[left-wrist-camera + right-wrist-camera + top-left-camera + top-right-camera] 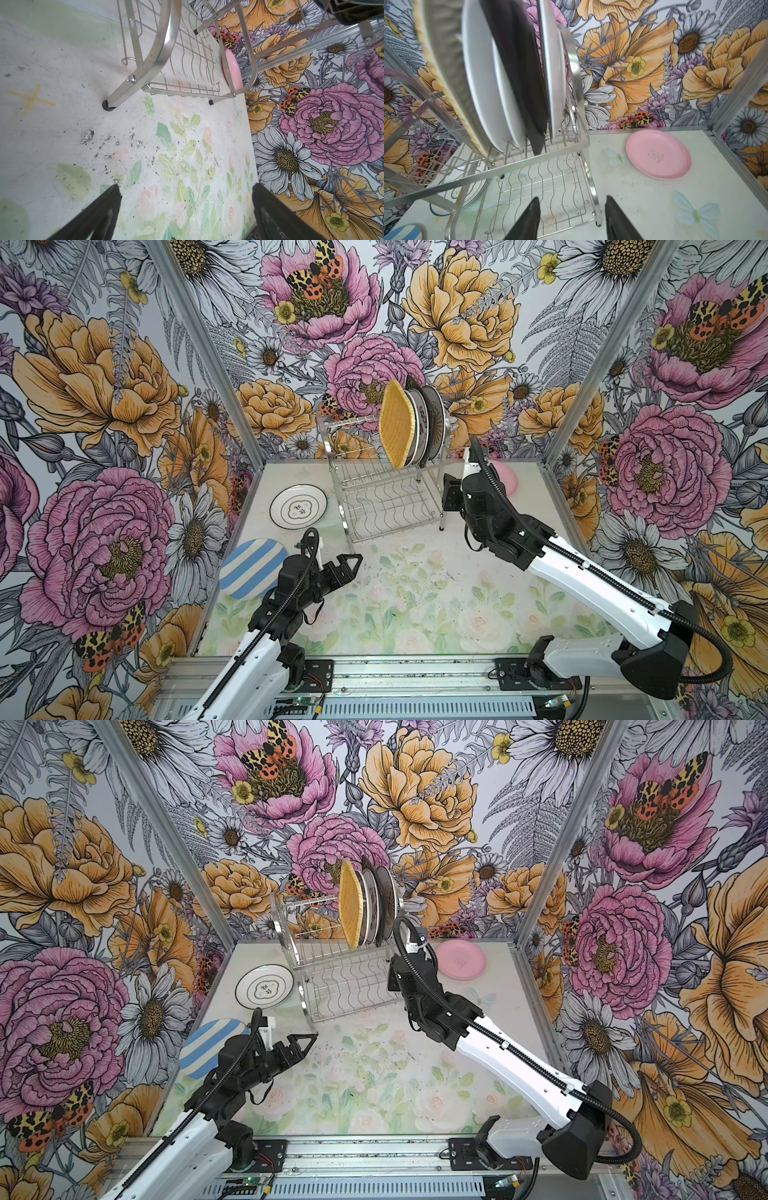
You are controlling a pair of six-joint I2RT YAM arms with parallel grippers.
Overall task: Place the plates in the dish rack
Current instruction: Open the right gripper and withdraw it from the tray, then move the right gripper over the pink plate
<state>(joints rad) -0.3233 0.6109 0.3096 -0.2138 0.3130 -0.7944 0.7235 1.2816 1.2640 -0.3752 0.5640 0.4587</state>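
Dish rack [386,497], 12 o'clock on counter [415,593]: upper tier, yellow woven plate [397,423] and several more on edge. Flat: pink plate [461,959] at rack's 3 o'clock, white printed plate [297,506] at 9, striped plate [249,568] at 8. Left tool [186,187] spread wide, empty; right tool [573,198] parted, empty.

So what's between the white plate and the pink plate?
The dish rack stands between the white plate and the pink plate, with the right arm beside it, in both top views.

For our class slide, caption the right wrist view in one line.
Open right gripper before the rack: plates upright on top tier, pink plate flat on the table.
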